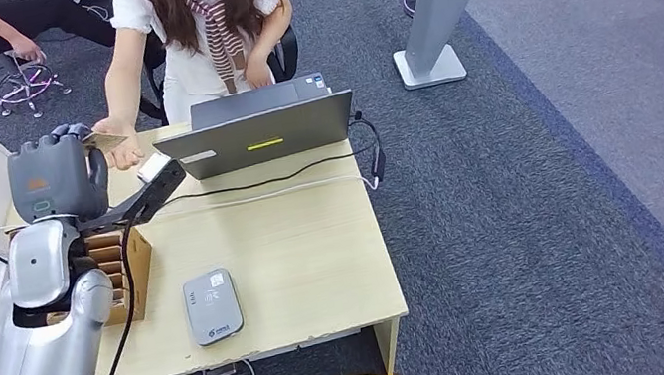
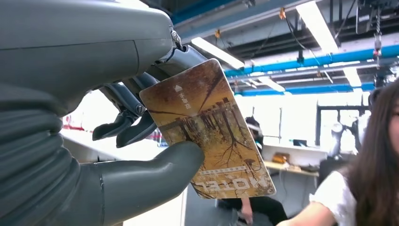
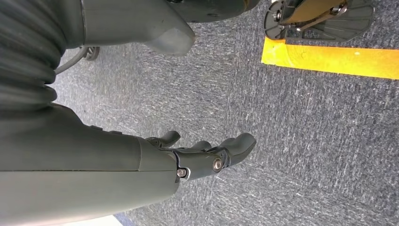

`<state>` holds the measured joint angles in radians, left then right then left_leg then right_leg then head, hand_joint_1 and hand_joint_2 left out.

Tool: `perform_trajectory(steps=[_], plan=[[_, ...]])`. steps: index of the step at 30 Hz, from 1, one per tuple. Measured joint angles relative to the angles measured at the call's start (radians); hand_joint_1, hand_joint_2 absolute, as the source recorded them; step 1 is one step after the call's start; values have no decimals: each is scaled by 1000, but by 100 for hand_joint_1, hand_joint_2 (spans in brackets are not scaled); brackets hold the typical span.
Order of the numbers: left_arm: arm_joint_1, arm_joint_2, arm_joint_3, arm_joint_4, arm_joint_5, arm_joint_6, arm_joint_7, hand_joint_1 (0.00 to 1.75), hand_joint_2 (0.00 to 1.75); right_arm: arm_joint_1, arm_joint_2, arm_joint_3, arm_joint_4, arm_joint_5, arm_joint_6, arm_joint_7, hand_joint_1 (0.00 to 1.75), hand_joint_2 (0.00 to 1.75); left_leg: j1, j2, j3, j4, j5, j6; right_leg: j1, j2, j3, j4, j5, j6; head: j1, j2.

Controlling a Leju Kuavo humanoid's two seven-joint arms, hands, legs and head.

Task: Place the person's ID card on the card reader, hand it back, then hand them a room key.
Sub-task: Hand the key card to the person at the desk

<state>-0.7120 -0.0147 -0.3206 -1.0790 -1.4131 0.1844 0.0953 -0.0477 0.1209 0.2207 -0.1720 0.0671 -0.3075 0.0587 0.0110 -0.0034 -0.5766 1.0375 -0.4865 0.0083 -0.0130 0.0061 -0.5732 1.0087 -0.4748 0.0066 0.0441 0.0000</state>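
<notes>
Left hand (image 1: 57, 177) pinches room key (image 2: 207, 129), long axis toward person (image 1: 207, 26); right hand (image 3: 197, 155) slack, empty.

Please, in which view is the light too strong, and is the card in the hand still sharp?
Left wrist view: the windows behind are blown out white, yet the card in the left hand is sharp; the person is soft. Head view: even light.

A brown, tree-patterned room key (image 2: 207, 129) is held up in the left hand above a grey card reader (image 1: 212, 306) on a pale wood desk (image 1: 298, 253); grey carpet (image 1: 547, 173) is edged red.
</notes>
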Motion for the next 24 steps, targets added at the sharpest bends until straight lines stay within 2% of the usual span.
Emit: perform_trajectory(steps=[6, 9, 16, 24], plan=[[-185, 51, 41, 180, -66, -6, 34, 175, 175, -2, 0, 1, 0, 15, 5, 8, 0, 175, 0, 2, 0, 0, 0, 0, 0, 2, -1, 0, 1, -1, 0, 0], [-236, 69, 55, 266, -94, -9, 60, 175, 175, -3, 0, 1, 0, 16, 8, 11, 0, 175, 0, 1, 0, 0, 1, 0, 0, 1, -1, 0, 1, -1, -1, 0], [-290, 97, 72, 386, -118, -16, 90, 175, 175, -3, 0, 1, 0, 21, 8, 17, 0, 175, 0, 1, 0, 0, 1, 0, 0, 1, -1, 0, 1, -1, -1, 0], [-305, 103, 73, 450, -122, -17, 109, 175, 175, -3, 2, 1, 0, 24, 8, 21, 0, 175, 0, 1, 0, 0, 1, 0, 0, 1, -1, 0, 1, -1, -1, 0]])
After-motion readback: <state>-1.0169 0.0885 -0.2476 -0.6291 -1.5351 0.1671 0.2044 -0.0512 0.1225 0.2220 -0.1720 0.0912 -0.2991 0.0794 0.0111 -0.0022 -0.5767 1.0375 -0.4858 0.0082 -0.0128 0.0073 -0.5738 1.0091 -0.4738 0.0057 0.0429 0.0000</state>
